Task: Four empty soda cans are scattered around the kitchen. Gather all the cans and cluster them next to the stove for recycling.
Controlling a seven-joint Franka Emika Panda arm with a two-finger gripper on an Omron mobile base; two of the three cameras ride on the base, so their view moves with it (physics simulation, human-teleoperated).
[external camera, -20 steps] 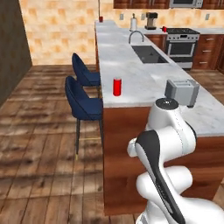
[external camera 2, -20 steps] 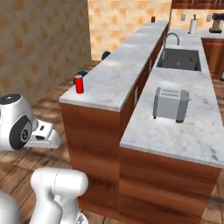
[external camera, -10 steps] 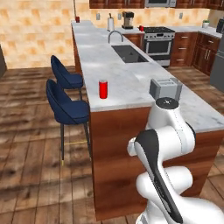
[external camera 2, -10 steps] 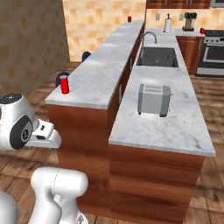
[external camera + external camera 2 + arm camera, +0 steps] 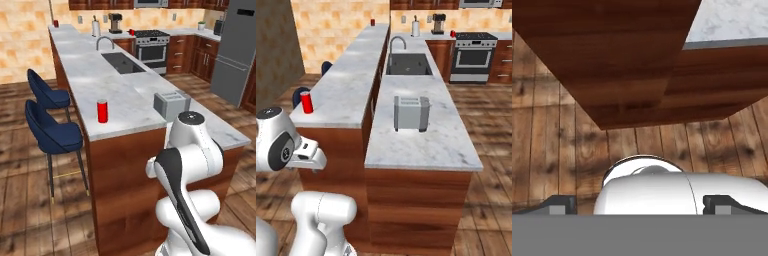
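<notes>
marble island counter [image 5: 125, 95], soda can [image 5: 102, 111], toaster [image 5: 171, 104], sink [image 5: 123, 63]

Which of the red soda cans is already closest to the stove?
The can on the back counter just left of the stove. The others stand on the island bar: one at its far end, one near the stools.

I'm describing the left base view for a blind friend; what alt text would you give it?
A red can stands near the end of a long marble counter, with a steel toaster to its right and the white arm in front. Farther back are a sink, a stove and two blue stools.
</notes>
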